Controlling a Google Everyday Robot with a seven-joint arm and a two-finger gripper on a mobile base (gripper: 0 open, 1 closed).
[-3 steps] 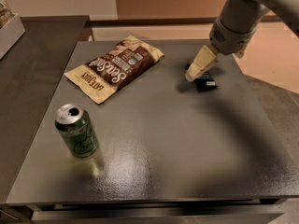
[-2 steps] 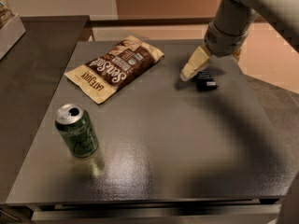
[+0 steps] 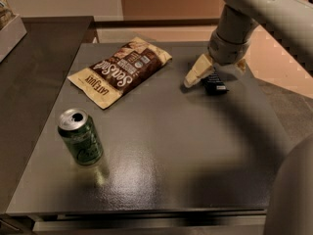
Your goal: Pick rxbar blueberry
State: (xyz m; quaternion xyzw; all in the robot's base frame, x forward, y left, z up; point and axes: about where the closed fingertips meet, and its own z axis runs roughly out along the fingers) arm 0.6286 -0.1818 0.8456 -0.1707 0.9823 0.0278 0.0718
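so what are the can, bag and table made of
Can: likely metal, glossy green, bright silver top. Bag: probably plastic film, crinkled, slight sheen. Table: dark, finely textured, semi-gloss, perhaps coated metal or laminate. End effector is at the bar, back right.

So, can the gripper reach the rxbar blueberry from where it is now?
Probably yes. The gripper is right over the rxbar blueberry near the far edge of the table, with nothing visible between them. The chip bag and the green can lie well away from it.
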